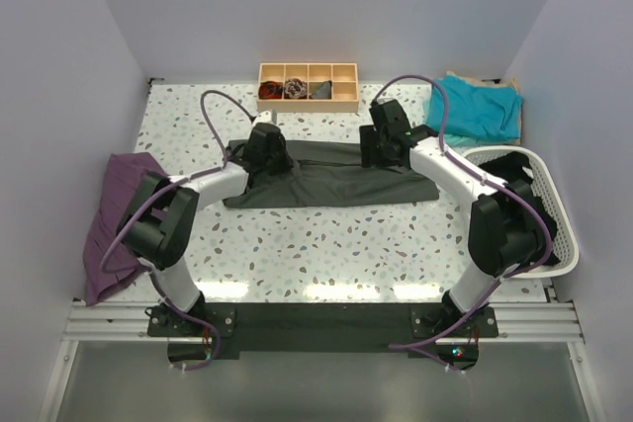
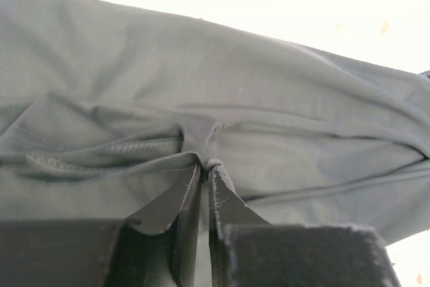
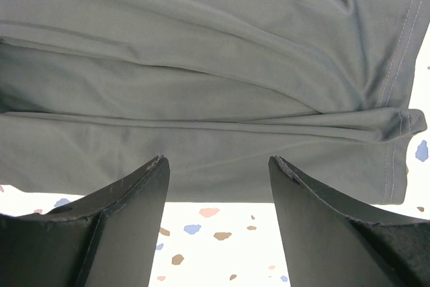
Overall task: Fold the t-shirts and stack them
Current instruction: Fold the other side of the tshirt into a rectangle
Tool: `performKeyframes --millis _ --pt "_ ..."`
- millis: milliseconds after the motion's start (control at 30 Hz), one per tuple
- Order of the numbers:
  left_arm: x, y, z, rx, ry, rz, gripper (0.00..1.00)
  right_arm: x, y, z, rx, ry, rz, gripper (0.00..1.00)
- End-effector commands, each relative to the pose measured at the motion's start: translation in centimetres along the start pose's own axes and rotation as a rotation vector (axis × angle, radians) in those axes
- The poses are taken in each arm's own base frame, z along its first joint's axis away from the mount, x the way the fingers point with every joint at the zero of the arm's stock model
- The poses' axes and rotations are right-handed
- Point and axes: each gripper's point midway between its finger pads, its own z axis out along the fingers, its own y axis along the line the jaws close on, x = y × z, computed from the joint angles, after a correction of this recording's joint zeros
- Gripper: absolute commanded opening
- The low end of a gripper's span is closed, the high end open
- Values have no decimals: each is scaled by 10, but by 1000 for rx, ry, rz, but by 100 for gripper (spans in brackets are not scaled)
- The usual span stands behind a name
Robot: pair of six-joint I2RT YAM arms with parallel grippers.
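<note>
The dark charcoal grey t-shirt lies folded in a long band across the middle of the table. My left gripper sits at its left far part, shut on a pinch of the grey cloth. My right gripper is over the shirt's right far part, open and empty, its fingers well above the shirt. The teal t-shirt lies folded at the far right corner.
A wooden compartment tray with small items stands at the far middle. A white basket holding dark cloth is at the right edge. A purple garment hangs over the table's left edge.
</note>
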Motion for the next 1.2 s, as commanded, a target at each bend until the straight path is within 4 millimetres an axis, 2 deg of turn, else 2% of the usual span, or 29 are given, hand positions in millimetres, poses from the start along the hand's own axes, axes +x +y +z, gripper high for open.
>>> performKeyframes --millis 0,100,133,267,300,333,367,467,567,600,633,700,733,800,900,1167 --pt "-20 -16 15 22 -30 65 16 3 -7 1 21 6 -3 65" --pt "-25 -26 29 51 -20 114 22 6 -8 2 29 10 -3 65" --pt "-28 -29 36 57 -19 136 33 6 -10 2 32 9 -2 65" --pt "-39 -39 46 82 -30 196 34 9 -14 2 49 16 -2 65" --pt "-40 -39 47 78 -29 203 36 10 -15 2 51 16 -4 65" --pt "-46 -41 49 74 -42 219 44 10 -16 2 52 13 0 65" --pt "-49 -42 49 68 -48 222 47 11 -16 2 53 14 -2 65" --pt "-59 -41 42 55 -79 243 51 9 -19 1 64 8 1 65" --pt "-66 -39 21 41 -102 233 53 6 -18 -1 55 3 0 65" --pt "-78 -46 4 71 -141 227 55 6 -17 -1 52 0 -1 65" --pt "-68 -39 -1 65 -126 223 56 5 -17 -1 46 -1 2 65" --pt "-70 -38 -19 71 -134 209 58 5 -15 0 38 1 6 65" --pt "-59 -30 -21 56 -110 196 58 5 -14 2 36 5 5 65" --pt "-57 -27 -32 50 -109 176 58 6 -11 3 24 8 8 65" --pt "-34 -10 -39 31 -76 144 58 8 -8 5 11 15 13 65" --pt "-20 3 -30 -13 -51 123 59 10 -8 7 8 23 9 65"
